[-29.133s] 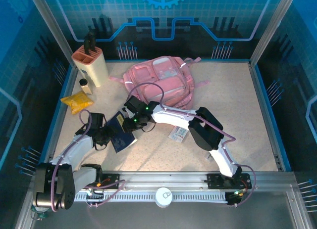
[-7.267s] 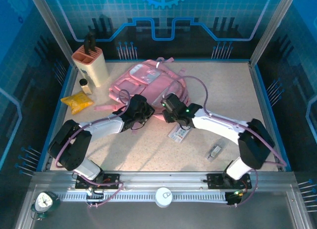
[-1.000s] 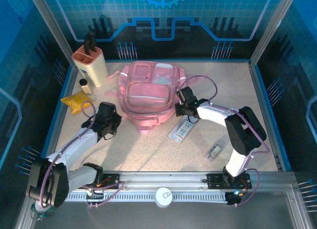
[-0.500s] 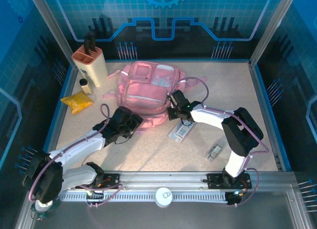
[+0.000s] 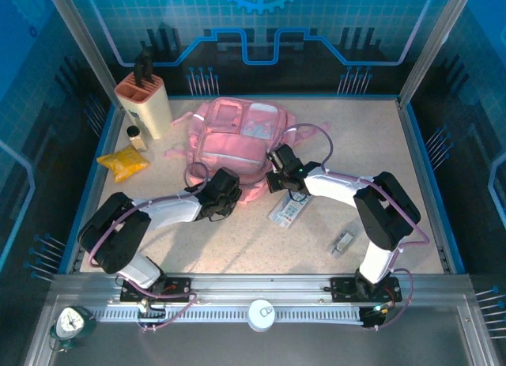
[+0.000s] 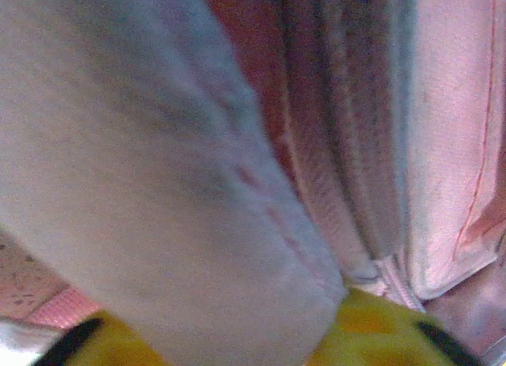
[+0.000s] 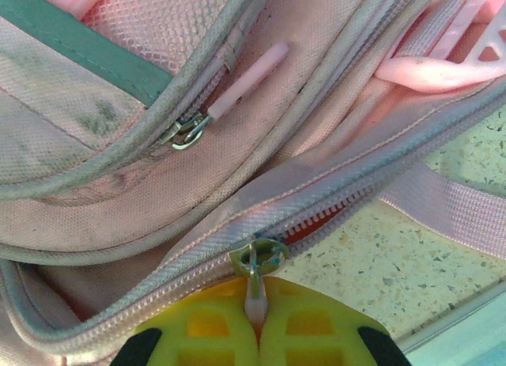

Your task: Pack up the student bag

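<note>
Student bag [image 5: 237,137] lies flat at the far centre of the table [image 5: 379,160]. Right tool [image 7: 255,322] — closed on the zip pull [image 7: 254,291] — meets its near right corner; the zip track crosses the right wrist view from lower left to upper right. Left tool [image 5: 224,194] touches the near edge — partly open; whether it is closing cannot be determined.

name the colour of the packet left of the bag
Yellow packet; clearest in the top view.

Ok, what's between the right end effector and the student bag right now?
Nothing. In the right wrist view the right end effector is closed on the zip pull of the student bag.
</note>
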Controlling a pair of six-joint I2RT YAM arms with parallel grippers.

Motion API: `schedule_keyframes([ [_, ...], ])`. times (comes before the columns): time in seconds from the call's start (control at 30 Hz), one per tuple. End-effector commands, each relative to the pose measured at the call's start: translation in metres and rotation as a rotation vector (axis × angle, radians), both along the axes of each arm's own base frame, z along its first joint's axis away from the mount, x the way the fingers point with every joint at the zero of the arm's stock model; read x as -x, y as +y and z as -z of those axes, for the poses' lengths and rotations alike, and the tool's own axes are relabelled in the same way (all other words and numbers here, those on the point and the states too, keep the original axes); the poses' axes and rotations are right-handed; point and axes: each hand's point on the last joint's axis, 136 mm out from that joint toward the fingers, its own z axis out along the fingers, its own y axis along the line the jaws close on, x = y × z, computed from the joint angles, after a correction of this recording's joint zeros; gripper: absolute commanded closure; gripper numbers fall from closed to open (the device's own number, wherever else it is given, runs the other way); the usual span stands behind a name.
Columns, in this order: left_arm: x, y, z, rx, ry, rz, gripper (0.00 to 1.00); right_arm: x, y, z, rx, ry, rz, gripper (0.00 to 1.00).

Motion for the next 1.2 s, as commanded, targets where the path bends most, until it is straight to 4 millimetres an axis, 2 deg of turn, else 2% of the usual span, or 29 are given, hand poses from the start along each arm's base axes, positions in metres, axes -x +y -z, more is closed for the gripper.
schedule_keyframes([
  [0.0, 0.004, 0.036, 0.016, -0.123, 0.035, -0.089, 1.00, -0.010, -0.001, -0.012, 0.003, -0.060, 0.012, 1.00],
  [0.1, 0.017, 0.058, 0.017, -0.175, 0.057, -0.082, 1.00, -0.017, -0.015, -0.014, 0.038, -0.078, 0.058, 1.00],
  [0.23, 0.041, 0.101, 0.021, -0.217, 0.077, -0.102, 1.00, -0.020, -0.031, -0.018, 0.061, -0.099, 0.097, 1.00],
  [0.3, 0.054, 0.125, 0.021, -0.233, 0.092, -0.109, 1.00, -0.022, -0.038, -0.017, 0.078, -0.104, 0.112, 1.00],
  [0.37, 0.068, 0.156, 0.019, -0.270, 0.117, -0.137, 1.00, -0.032, -0.049, -0.007, 0.050, -0.084, 0.160, 1.00],
  [0.47, 0.068, 0.179, 0.008, -0.264, 0.065, -0.122, 1.00, -0.047, -0.060, 0.004, 0.048, -0.081, 0.203, 1.00],
  [0.53, 0.063, 0.184, -0.001, -0.247, 0.045, -0.106, 1.00, -0.047, -0.051, 0.001, 0.049, -0.093, 0.176, 1.00],
  [0.6, 0.054, 0.184, -0.011, -0.268, 0.021, -0.066, 1.00, -0.039, -0.033, -0.005, 0.024, -0.083, 0.125, 1.00],
  [0.67, 0.046, 0.179, -0.019, -0.275, 0.014, -0.012, 1.00, -0.022, -0.012, -0.016, -0.044, -0.060, 0.058, 1.00],
  [0.7, 0.044, 0.177, -0.022, -0.273, 0.016, 0.006, 0.99, -0.012, -0.002, -0.021, -0.075, -0.050, 0.023, 0.87],
  [0.73, 0.043, 0.175, -0.027, -0.267, 0.022, 0.022, 0.92, -0.003, 0.006, -0.031, -0.103, -0.045, -0.007, 0.70],
  [0.77, 0.040, 0.170, -0.034, -0.254, 0.004, 0.052, 0.86, 0.004, 0.007, -0.038, -0.120, -0.029, -0.008, 0.61],
  [0.83, 0.040, 0.160, -0.043, -0.213, -0.033, 0.083, 0.70, 0.010, 0.001, -0.048, -0.193, 0.028, 0.023, 0.54],
  [0.9, 0.040, 0.149, -0.055, -0.180, -0.081, 0.100, 0.63, 0.004, -0.007, -0.056, -0.285, 0.090, 0.086, 0.50],
  [0.97, 0.041, 0.136, -0.067, -0.177, -0.123, 0.115, 0.60, -0.010, -0.013, -0.061, -0.339, 0.143, 0.167, 0.48],
  [1.07, 0.034, 0.117, -0.085, -0.164, -0.176, 0.140, 0.57, -0.030, -0.003, -0.069, -0.401, 0.175, 0.223, 0.45],
  [1.13, 0.026, 0.102, -0.095, -0.169, -0.211, 0.170, 0.57, -0.043, 0.004, -0.064, -0.417, 0.200, 0.258, 0.39],
  [1.17, 0.022, 0.090, -0.097, -0.160, -0.213, 0.197, 0.57, -0.049, 0.006, -0.059, -0.414, 0.229, 0.283, 0.39],
])
